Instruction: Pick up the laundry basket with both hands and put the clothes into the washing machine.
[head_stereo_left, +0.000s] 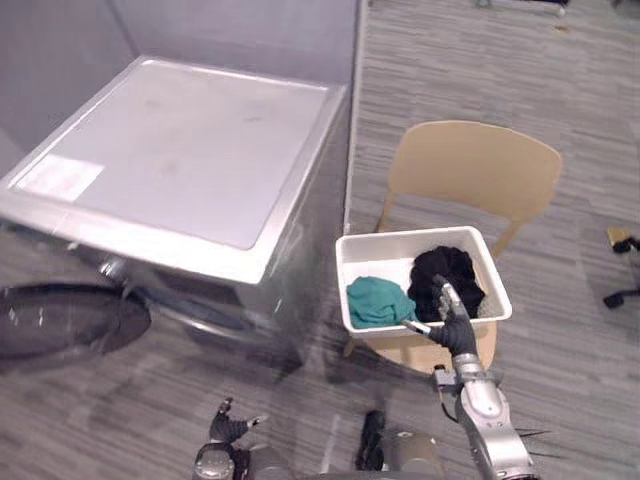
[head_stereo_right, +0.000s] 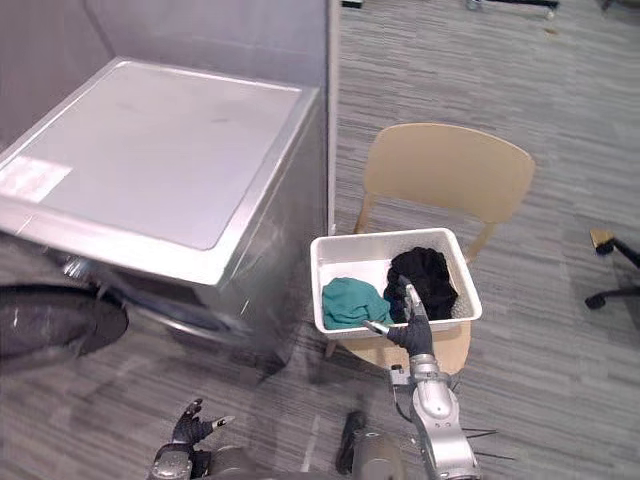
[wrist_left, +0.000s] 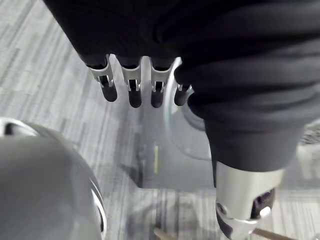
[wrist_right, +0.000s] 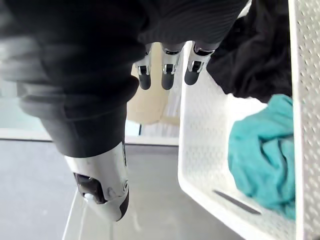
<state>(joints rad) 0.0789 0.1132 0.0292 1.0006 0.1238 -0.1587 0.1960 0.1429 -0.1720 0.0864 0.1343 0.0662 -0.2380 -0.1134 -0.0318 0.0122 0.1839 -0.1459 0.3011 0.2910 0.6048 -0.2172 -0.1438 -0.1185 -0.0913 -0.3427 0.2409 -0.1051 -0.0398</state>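
The right hand (head_stereo_left: 458, 333), fingers loosely straight, sits at the near rim of the laundry basket (head_stereo_left: 400, 236). The left hand (head_stereo_left: 230, 427), spread open, is well apart from it. The basket looks stiff and light, best gripped at opposite rims.

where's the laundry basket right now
The laundry basket sits on the tan chair, right of the washing machine in the eye views, holding a teal cloth and a black garment; the right hand is at its near rim.
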